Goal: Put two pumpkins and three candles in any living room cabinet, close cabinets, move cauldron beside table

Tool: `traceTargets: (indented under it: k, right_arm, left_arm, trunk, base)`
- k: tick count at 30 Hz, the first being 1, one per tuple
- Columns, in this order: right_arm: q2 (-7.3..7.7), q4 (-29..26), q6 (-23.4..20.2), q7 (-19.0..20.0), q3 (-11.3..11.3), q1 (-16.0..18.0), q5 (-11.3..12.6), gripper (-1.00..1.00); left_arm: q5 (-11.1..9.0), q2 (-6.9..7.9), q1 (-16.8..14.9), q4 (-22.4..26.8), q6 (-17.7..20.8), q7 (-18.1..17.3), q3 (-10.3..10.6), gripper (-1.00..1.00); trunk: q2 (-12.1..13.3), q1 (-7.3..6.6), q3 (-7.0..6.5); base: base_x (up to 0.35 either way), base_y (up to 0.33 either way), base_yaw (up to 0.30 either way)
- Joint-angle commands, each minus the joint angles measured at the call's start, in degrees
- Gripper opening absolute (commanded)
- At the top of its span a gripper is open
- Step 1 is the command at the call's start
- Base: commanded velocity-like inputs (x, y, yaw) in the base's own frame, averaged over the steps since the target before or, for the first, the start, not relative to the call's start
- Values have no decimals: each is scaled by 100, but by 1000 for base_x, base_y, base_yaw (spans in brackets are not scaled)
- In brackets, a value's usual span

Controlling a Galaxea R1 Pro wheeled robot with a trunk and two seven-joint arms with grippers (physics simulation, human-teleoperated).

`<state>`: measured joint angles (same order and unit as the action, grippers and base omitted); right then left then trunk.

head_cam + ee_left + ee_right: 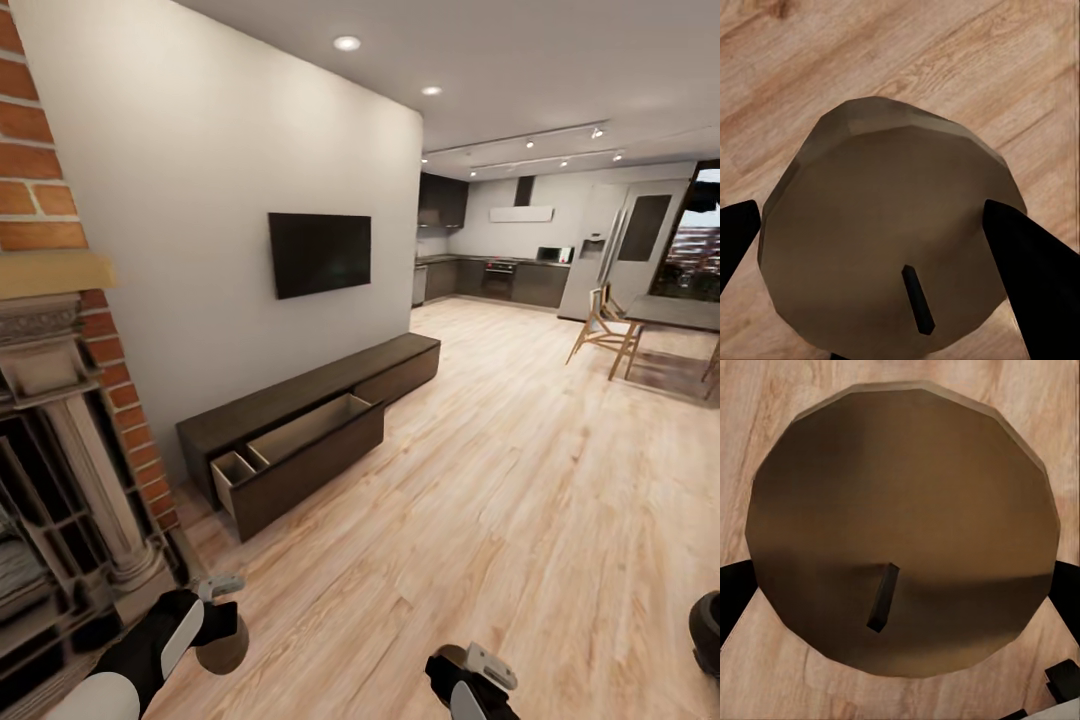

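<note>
- Here, left gripper clenched on a candle; right gripper grasping a second candle.
- Open drawer of cabinet lies ahead-left; left arm nearer.

Both arms hang low at the near edge of the head view, wrists bent downward. The left gripper, on the near left, has its black-and-white wrist angled to the right, and its dark fingers press on either side of a candle. The right gripper, near centre-right, points down, its fingers closed around a second candle.
</note>
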<state>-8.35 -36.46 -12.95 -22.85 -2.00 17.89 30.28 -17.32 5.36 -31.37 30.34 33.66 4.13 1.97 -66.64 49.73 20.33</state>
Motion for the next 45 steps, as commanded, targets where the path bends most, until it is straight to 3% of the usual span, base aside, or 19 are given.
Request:
traceTargets:
  k: [1, 45]
  right_arm:
    - [0, -1, 2, 0, -2, 1, -6, -100]
    - [0, 125, 18, 0, 6, 2, -10, -100]
  left_arm:
    - [1, 0, -1, 1, 0, 0, 0, -100]
    - [1, 9, -1, 2, -9, 8, 23, -100]
  trunk:
    - [0, 0, -2]
    - [0, 0, -123]
  base:
    - [299, -158, -277]
    - [322, -9, -279]
